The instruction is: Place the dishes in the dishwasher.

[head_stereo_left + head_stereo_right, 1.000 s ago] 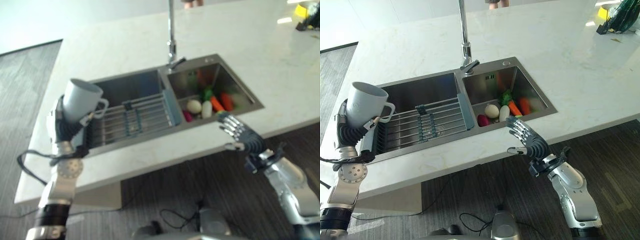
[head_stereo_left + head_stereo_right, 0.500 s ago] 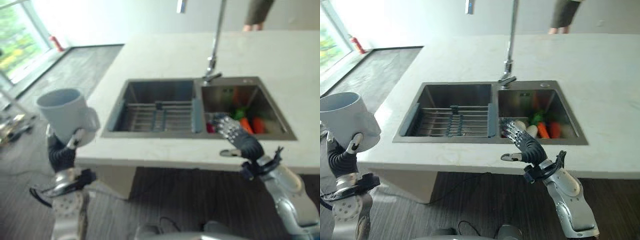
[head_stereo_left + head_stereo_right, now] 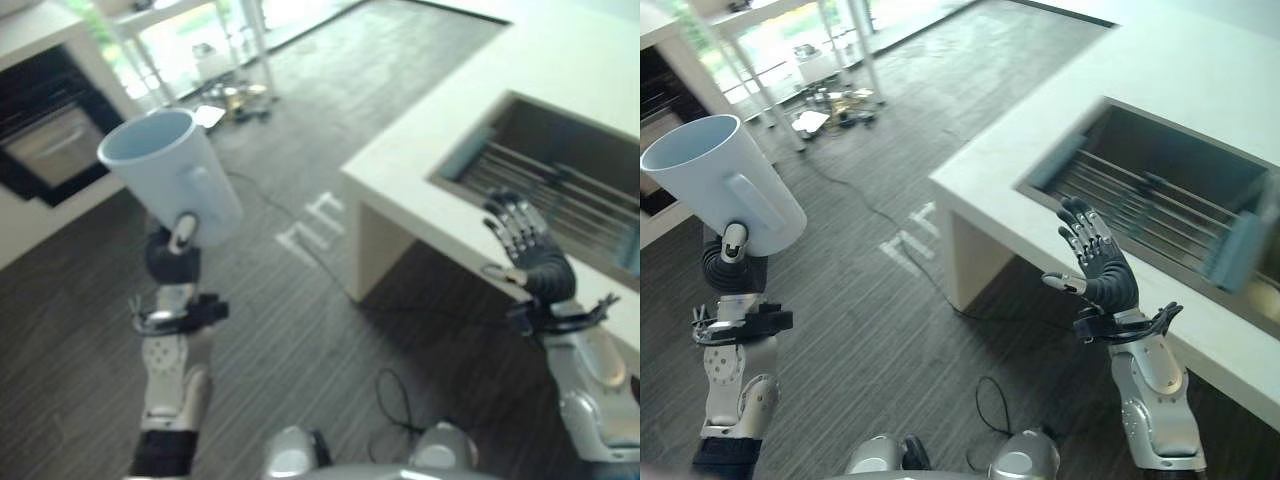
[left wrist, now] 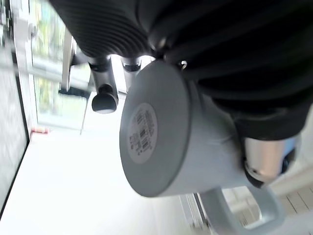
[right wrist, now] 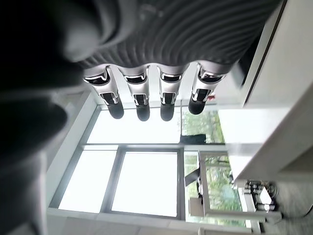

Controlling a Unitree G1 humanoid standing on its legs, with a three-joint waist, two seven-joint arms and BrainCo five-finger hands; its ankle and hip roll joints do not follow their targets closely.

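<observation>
The left hand is seen at about 9 o'clock in the head views, raised upright on its forearm over the dark wood floor. Its fingers are curled round a pale grey mug, which is gripped near the base; the thumb tip lies against the mug wall just below the handle. The mug is held above the hand, tilted, with its open mouth turned up and away toward 10 o'clock and its handle facing 4 o'clock. In the left wrist view the round underside of the mug, bearing a label, is presented between the dark ribbed cover and the dark fingertips, with the handle projecting beyond the thumb.

The right hand is held up at about 4 o'clock, palm turned toward the mug side, its fingers straight and slightly spread, the thumb set apart; nothing is held or touched. It stands just in front of the edge of the white tabletop. A steel sink with a wire rack is sunk in the tabletop, at 2 o'clock. The mug is well apart from both the sink and the right hand.
</observation>
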